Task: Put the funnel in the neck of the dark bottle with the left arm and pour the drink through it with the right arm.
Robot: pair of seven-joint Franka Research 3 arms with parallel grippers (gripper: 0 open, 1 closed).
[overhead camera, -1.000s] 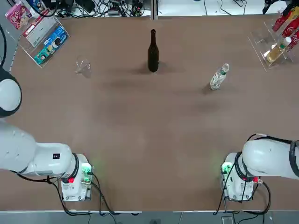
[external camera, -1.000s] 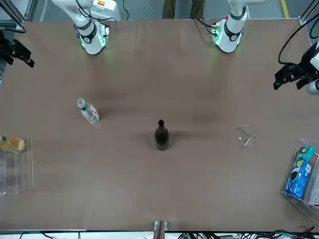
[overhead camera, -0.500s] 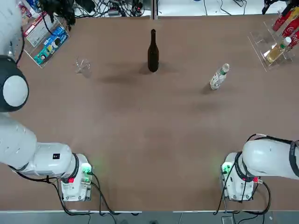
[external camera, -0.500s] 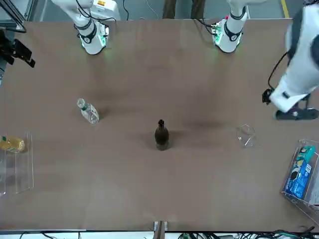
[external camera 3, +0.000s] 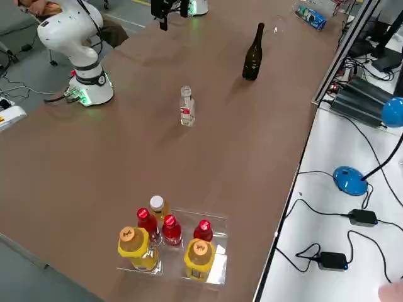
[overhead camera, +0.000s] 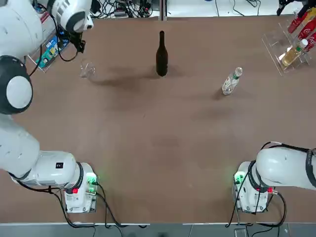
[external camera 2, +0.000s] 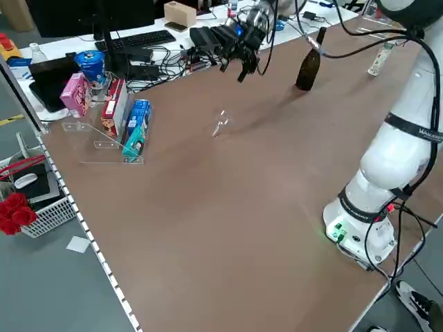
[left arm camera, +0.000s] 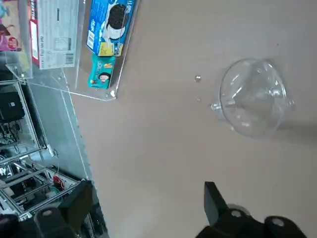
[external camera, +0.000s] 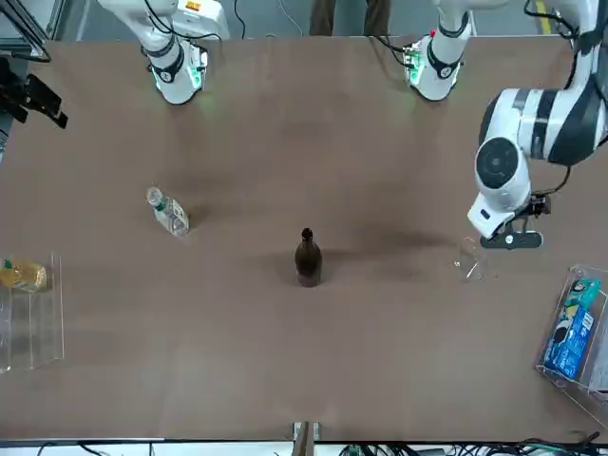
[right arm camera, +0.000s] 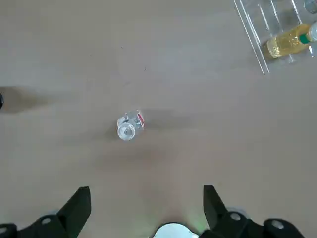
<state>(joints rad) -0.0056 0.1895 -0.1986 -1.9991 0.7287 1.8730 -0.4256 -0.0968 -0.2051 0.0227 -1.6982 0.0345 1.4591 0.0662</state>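
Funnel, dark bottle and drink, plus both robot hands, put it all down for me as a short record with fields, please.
funnel: clear, on the table at the robot's left, not in the bottle's neck
dark bottle: upright near the far edge, between funnel and drink
drink: small clear bottle, upright, right of the dark bottle
left hand: open, above the table near the funnel, holding nothing
right hand: open, raised over the table on the robot's right, holding nothing
pouring: not begun

brightly lit | soft shadows on tabletop [overhead camera: 148, 128] (faint, blurry-edged)
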